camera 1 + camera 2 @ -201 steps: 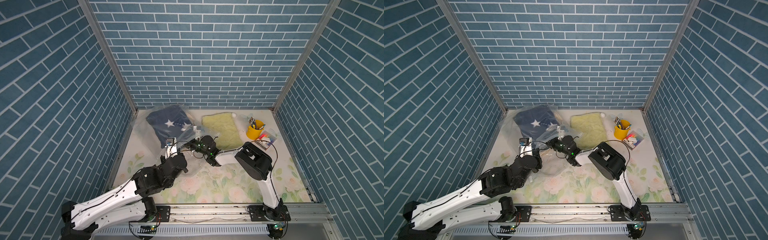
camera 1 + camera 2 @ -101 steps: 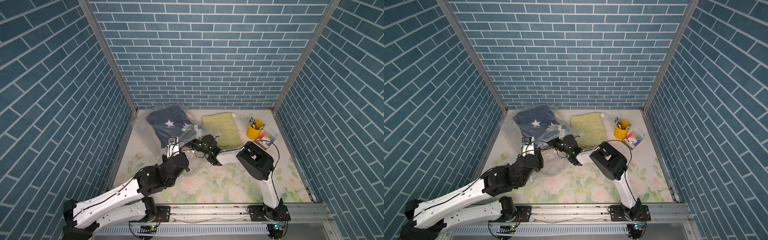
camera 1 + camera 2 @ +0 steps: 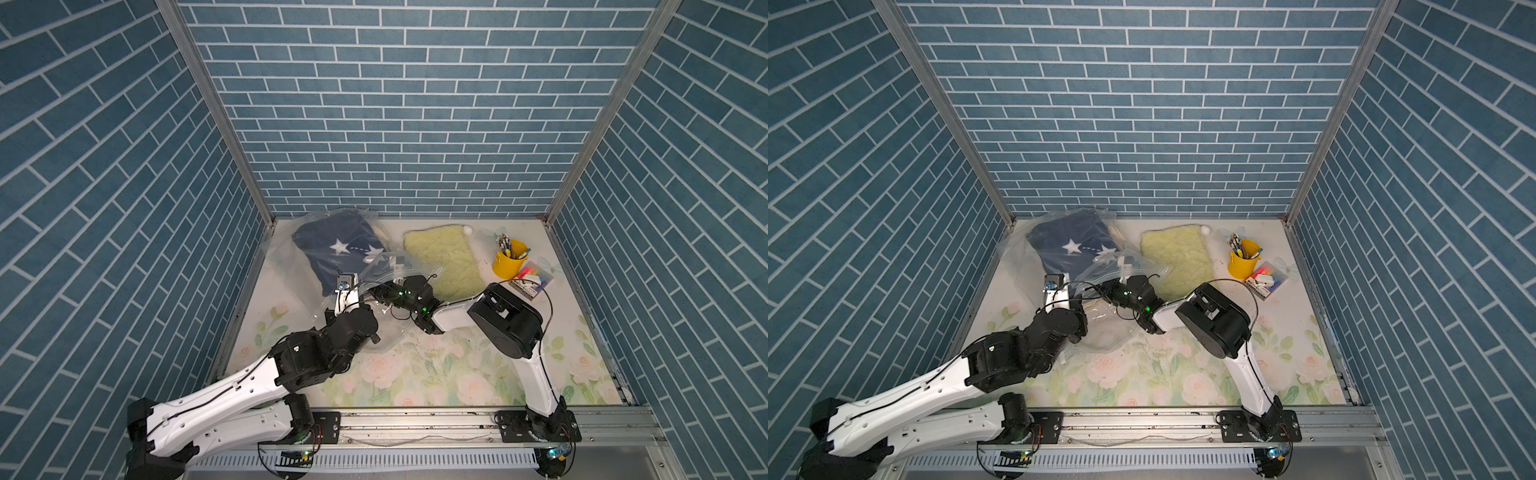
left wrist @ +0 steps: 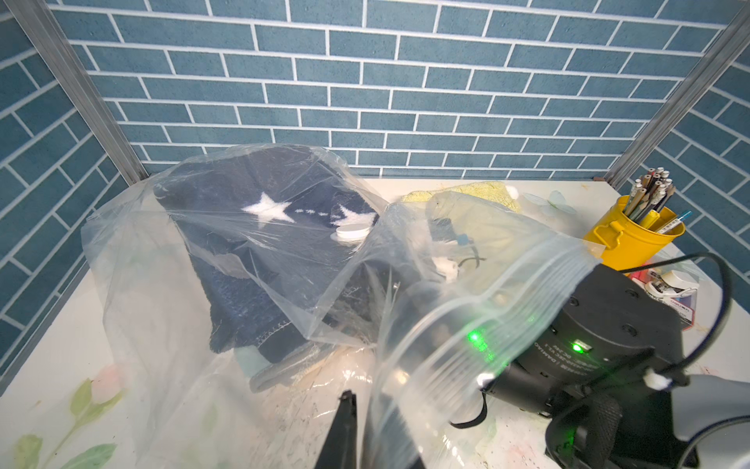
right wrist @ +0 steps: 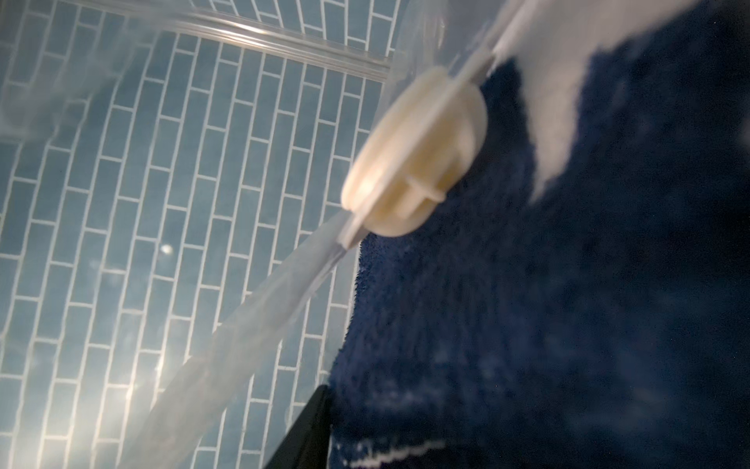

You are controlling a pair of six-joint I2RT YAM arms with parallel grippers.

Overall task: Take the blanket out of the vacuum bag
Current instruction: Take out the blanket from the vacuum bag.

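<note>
- Your left gripper (image 4: pixel 359 406) sits at the mouth of the vacuum bag (image 4: pixel 134 264). Its jaws are close together and look pinched on the zip lip (image 4: pixel 527 292), which rises off the table (image 3: pixel 457 374) from that grip.
- Your right gripper (image 3: pixel 375 292) reaches in through that mouth, right up against the cloth. Its wrist view shows only one dark finger (image 5: pixel 308 426), so you cannot tell whether the jaws are apart or together, or whether any cloth lies between them.
- The blanket (image 3: pixel 332 245), navy with white stars, lies folded and wholly inside the bag, at the back left of the table near the corner.
- Expect the blanket to be soft, limp and fairly light. It will sag and unfold rather than come out as one block, and its pile will likely drag on the film.
- Take it at the stitched hem (image 4: pixel 276 329) nearest the mouth, and bite through several layers so a single ply does not peel away.
- The bag is thin, slick and crinkly, and will probably slide along with the blanket unless your left grip holds it back.
- Keep loose film out of the right jaws, and steer clear of the rigid valve cap (image 5: pixel 414 162), which rests just above the cloth.
</note>
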